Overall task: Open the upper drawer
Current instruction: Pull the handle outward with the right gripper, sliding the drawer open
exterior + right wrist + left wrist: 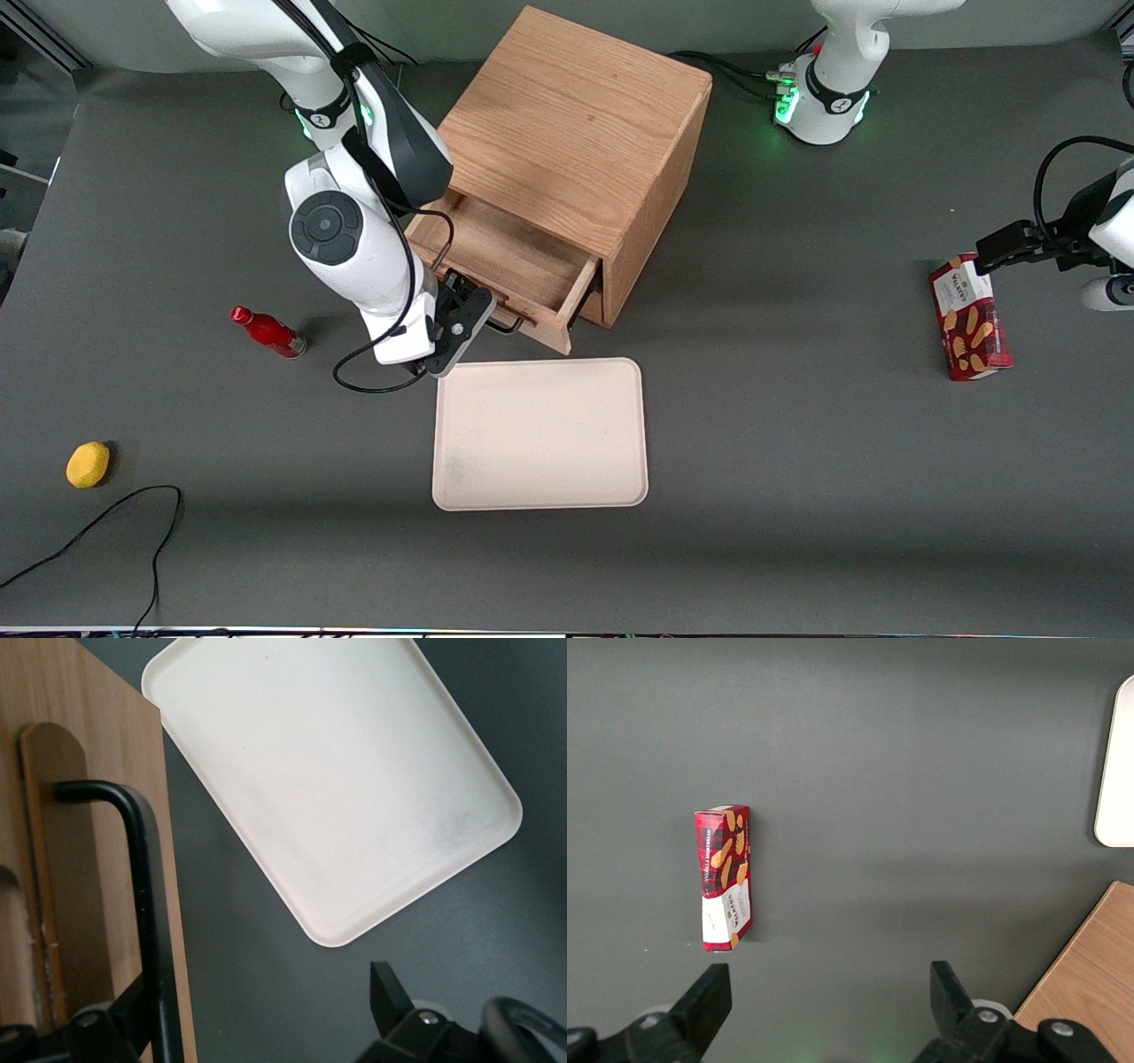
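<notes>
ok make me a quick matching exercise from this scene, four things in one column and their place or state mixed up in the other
Things:
1. upper drawer
2. gripper
3. red bottle
4. cookie box

Places or states:
A. lying flat toward the parked arm's end of the table
B. pulled partly out of the cabinet
C. at the drawer's black handle
D. standing upright toward the working arm's end of the table

Pairs: 1-B, 2-C, 3-D, 4-A
</notes>
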Motion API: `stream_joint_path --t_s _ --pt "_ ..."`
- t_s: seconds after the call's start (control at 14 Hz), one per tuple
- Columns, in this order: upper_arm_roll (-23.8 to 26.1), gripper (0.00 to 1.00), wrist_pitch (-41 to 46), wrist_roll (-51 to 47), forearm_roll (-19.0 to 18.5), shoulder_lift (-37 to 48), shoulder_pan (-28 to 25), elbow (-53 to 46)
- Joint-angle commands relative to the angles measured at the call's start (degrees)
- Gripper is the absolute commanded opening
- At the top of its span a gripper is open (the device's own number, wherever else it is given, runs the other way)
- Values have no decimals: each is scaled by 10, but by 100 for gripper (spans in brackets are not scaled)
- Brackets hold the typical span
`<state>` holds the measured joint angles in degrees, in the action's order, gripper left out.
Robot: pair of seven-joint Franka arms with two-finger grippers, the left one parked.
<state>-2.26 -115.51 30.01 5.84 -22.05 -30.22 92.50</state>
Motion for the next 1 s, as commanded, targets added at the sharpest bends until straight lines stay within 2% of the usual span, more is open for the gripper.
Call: stream_joint_path --t_s 0.0,0.93 --pt "-5 100 20 25 -6 -19 9 -36" --pt "-7 100 20 37 1 -49 31 -74"
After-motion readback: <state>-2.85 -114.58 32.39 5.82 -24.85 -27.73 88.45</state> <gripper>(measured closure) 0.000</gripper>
